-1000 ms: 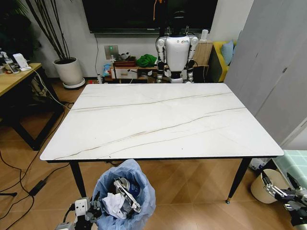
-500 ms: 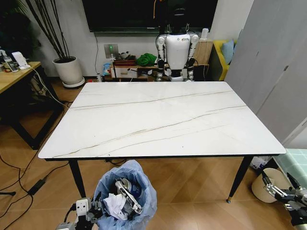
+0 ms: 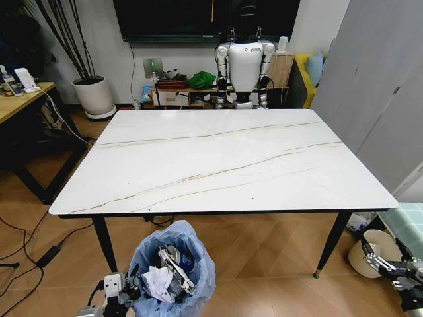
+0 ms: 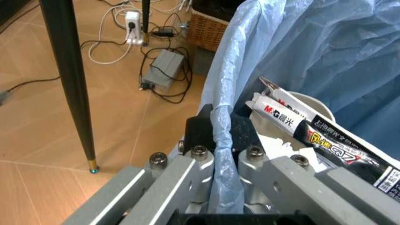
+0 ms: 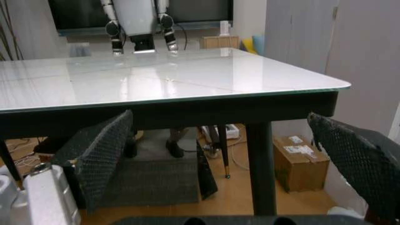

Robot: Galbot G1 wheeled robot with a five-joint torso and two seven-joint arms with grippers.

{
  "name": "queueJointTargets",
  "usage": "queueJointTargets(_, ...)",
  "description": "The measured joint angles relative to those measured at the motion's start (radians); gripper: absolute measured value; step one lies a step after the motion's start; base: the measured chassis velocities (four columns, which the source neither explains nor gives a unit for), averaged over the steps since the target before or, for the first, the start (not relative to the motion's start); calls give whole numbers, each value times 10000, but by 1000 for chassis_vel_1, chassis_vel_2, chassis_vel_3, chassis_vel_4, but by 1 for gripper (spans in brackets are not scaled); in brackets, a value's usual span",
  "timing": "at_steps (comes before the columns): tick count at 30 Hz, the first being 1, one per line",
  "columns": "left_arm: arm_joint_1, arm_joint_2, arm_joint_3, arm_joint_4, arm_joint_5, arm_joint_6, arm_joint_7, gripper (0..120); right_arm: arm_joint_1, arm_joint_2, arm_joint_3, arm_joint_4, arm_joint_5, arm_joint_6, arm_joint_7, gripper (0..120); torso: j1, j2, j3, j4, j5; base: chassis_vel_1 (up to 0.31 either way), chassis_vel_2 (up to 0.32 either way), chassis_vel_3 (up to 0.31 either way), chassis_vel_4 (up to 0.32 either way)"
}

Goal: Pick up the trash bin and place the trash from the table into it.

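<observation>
Left gripper (image 4: pixel 216 154): we see it clamped on the bag-lined rim of the bin (image 3: pixel 198 264), low, in front of the table's near edge.
Bin: on our near-left side, below the tabletop; holds the trash (image 3: pixel 158 282) — white tissue, printed tube (image 4: pixel 319 133).
Right gripper (image 5: pixel 231 159): fingers spread, nothing between them, low by the near right corner.
Table (image 3: pixel 218 158): we note a white veined top.
</observation>
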Motion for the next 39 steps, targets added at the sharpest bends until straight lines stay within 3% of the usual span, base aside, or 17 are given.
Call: queueJointTargets(39,-98,-108,69,204,-375,84,-59,0,0,0,0,0,0,0,0,100,-857,-1923,-1066,0,0,0,0,0,0)
